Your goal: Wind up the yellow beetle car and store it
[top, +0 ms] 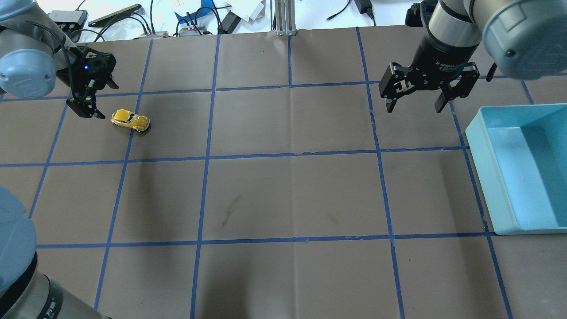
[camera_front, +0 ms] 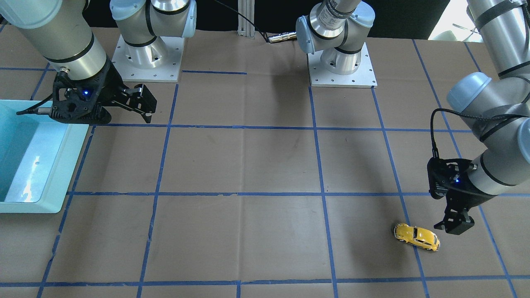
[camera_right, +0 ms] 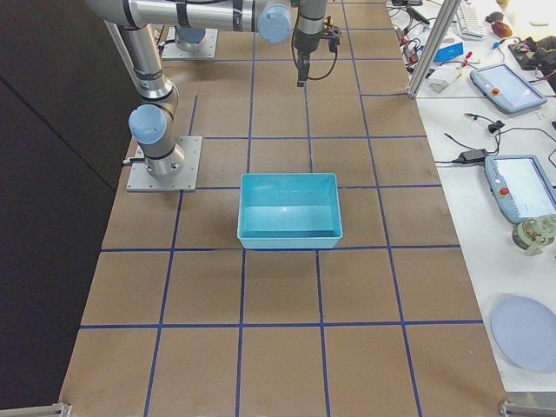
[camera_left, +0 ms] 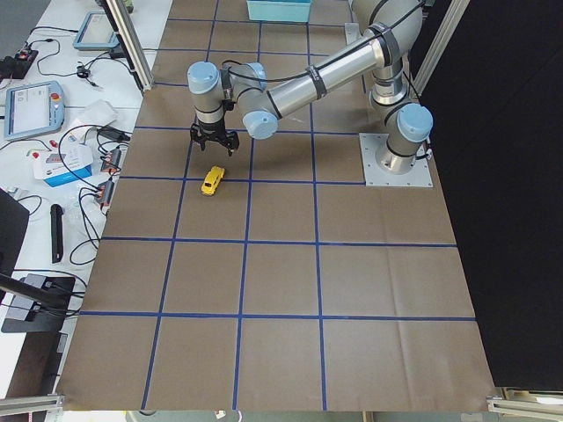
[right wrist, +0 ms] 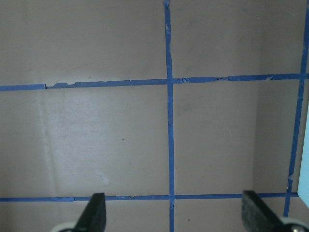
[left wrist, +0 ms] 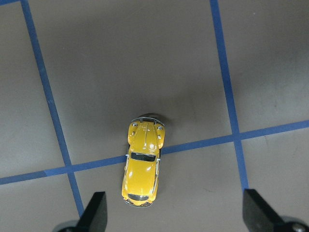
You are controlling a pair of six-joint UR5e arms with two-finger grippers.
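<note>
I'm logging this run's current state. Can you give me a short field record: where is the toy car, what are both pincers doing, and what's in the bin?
Car: yellow toy car, on its wheels on the table, across a blue tape line, untouched
Left pincer: left pincer open, hovering beside the car, holding nothing
Right pincer: right pincer open, empty, raised near the bin
Bin: light blue bin, on the robot's right, nothing visible inside
Stage: car not yet grasped or stored
</note>
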